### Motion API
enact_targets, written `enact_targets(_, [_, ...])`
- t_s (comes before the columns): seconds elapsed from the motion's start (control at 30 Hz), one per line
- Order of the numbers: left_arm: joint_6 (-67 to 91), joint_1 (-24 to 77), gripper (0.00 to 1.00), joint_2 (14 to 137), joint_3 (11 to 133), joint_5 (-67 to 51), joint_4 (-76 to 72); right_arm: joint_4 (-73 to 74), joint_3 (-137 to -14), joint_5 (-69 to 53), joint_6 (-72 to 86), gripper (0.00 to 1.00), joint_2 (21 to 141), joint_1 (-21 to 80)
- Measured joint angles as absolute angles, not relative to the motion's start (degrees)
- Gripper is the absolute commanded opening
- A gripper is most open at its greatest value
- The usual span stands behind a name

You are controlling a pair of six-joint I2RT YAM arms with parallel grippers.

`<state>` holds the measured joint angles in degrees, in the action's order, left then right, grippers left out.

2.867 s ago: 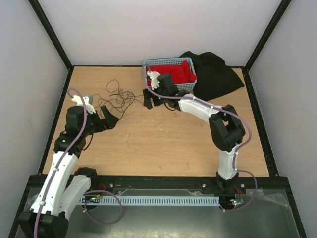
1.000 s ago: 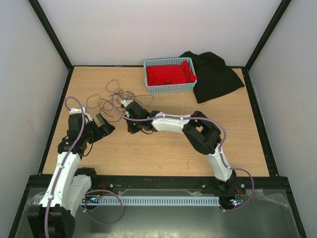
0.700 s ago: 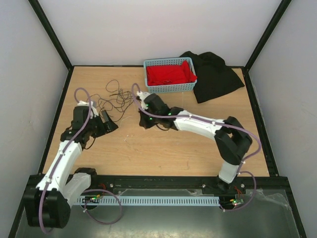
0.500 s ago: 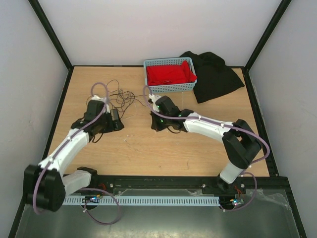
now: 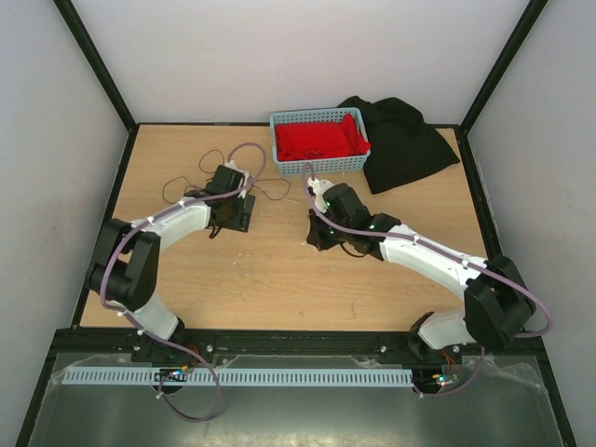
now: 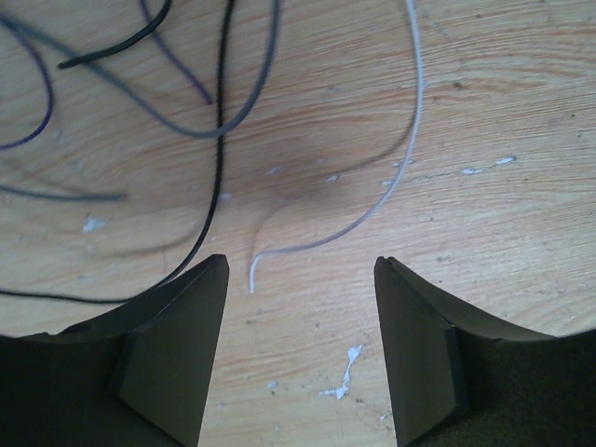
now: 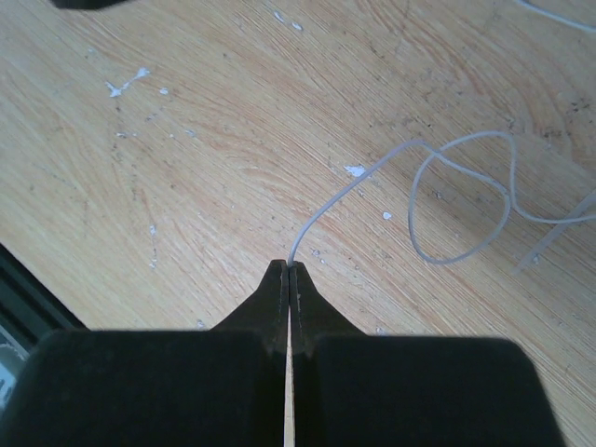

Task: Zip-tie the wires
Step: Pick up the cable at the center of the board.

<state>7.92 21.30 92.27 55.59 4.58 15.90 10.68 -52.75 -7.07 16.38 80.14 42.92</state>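
From above, the left hand (image 5: 235, 212) lay low over the tabletop (image 5: 279, 289), left of centre, at the near edge of the wires (image 5: 200, 182), whose black loops spread on the wood to its left and far side. The right hand (image 5: 318, 237) sat near the middle of the tabletop, well apart from the left one. Beyond it, at the far edge, stood a blue basket (image 5: 319, 170) holding a red cloth (image 5: 317, 140). A black cloth (image 5: 410, 144) was heaped just to the basket's right.

In the left wrist view, the left hand (image 6: 300, 270) stood wide open, with the end of a whitish wire between its fingertips (image 6: 177, 354). A black wire (image 6: 221, 140) ran down towards the left finger. The whitish wire (image 6: 391, 196) curved in from the far side and ended in the gap, raised off the wood, touching neither finger. More dark strands crossed the far left, blurred.

In the right wrist view, the right hand (image 7: 290, 268) was fully closed, its tips pinching the end of a whitish wire (image 7: 345, 191). That wire rose away from the tips and curled into a loop on the wood to the right. A straighter pale strip (image 7: 559, 233) lay at the right edge; whether it was the zip tie could not be told.
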Motion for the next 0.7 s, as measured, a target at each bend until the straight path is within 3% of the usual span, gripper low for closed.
enact_targets(0.2, [3.6, 23.9, 0.63, 97.3, 58.8, 5.1, 15.4, 11.0, -52.5, -7.2, 15.7, 0.0, 77.6, 42.8])
enact_targets(0.37, [1.9, 24.5, 0.53, 99.7, 59.8, 5.5, 15.2, 11.9, -51.9, -7.2, 15.3, 0.0, 76.6, 42.7])
enact_targets(0.47, [1.7, 24.5, 0.35, 101.4, 60.9, 5.9, 15.4, 12.3, -51.9, -7.2, 15.2, 0.0, 75.9, 42.3])
enact_targets(0.6, [1.6, 24.5, 0.01, 102.7, 62.3, 6.4, 16.3, 12.5, -51.8, -7.4, 15.2, 0.0, 74.6, 41.0])
enact_targets(0.7, [1.8, 24.5, 0.0, 102.5, 62.3, 6.9, 17.1, 12.9, -51.6, -8.2, 14.9, 0.0, 72.9, 38.0])
